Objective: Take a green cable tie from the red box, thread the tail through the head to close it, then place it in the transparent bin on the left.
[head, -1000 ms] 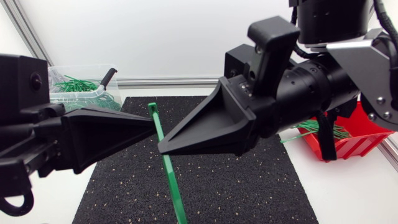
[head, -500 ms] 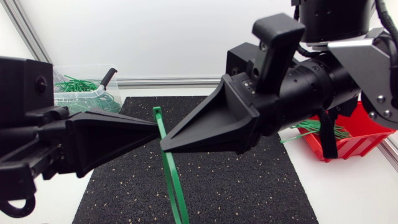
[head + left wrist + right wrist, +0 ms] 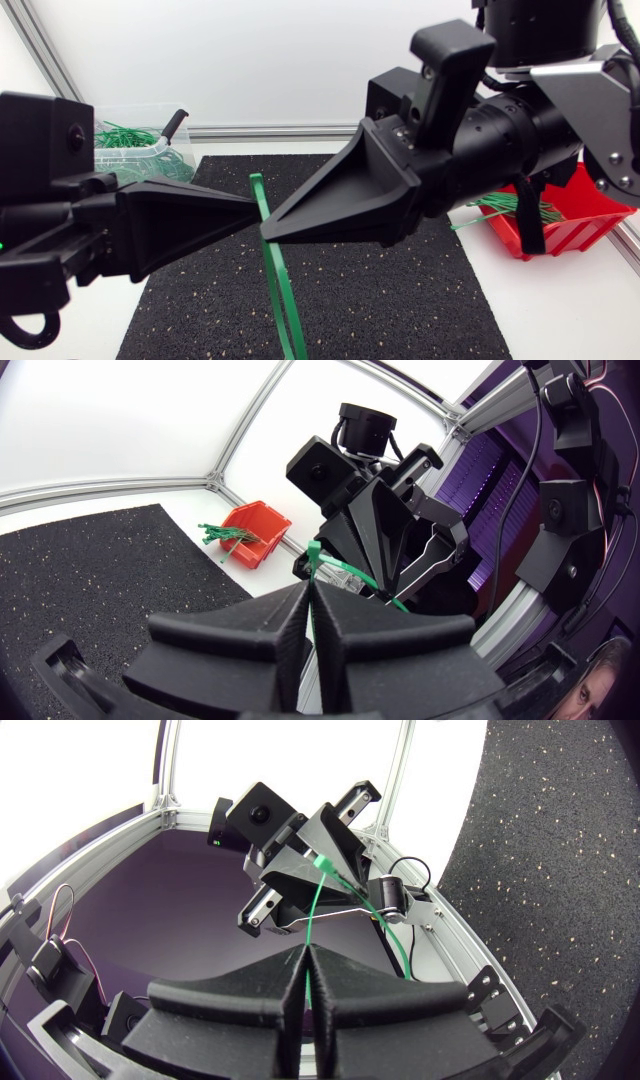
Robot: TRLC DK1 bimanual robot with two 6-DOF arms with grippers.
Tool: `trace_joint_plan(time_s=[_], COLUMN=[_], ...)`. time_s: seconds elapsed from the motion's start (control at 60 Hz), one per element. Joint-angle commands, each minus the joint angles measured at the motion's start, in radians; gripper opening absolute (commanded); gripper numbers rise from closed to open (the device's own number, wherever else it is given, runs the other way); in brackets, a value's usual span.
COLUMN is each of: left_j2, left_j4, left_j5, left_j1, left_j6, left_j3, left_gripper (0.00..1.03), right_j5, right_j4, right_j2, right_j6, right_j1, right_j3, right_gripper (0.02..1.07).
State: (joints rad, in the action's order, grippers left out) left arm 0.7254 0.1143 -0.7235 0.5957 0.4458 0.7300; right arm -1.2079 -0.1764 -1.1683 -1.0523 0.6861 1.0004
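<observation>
The step in hand is the threading: the tie (image 3: 272,270) is out of the red box (image 3: 585,215) and is held in the air above the mat (image 3: 400,290), between the two arms. The left claw (image 3: 250,207) is closed on the tie near its upper end. The right claw (image 3: 268,236) is closed on it just below, from the other side. In the head view two green strands hang down under the claws, so I judge the tie is already bent, but I cannot tell if the tail is in the head.

The next move calls for a very fine alignment of tail and head, then a pull to close the loop.

Both arms reach to the middle, the claws pointing at each other, their tips almost touching. The bin (image 3: 150,150) stands behind the left arm and has green ties inside.
</observation>
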Motion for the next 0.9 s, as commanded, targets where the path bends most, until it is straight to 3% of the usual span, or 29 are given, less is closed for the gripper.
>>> trace_joint_plan(time_s=[0.0,0.883], left_j2=[0.016,0.025], left_j4=[-0.015,-0.024], left_j5=[0.004,0.002], left_j1=[-0.011,-0.048], left_j6=[0.025,0.059], left_j3=[-0.018,-0.020], left_gripper=[0.03,0.03], right_j5=[-0.002,-0.012], right_j4=[0.003,0.046], right_j2=[0.015,-0.057], right_j6=[-0.029,-0.026], right_j1=[0.010,-0.013], right_j3=[-0.022,-0.031], right_gripper=[0.08,0.08])
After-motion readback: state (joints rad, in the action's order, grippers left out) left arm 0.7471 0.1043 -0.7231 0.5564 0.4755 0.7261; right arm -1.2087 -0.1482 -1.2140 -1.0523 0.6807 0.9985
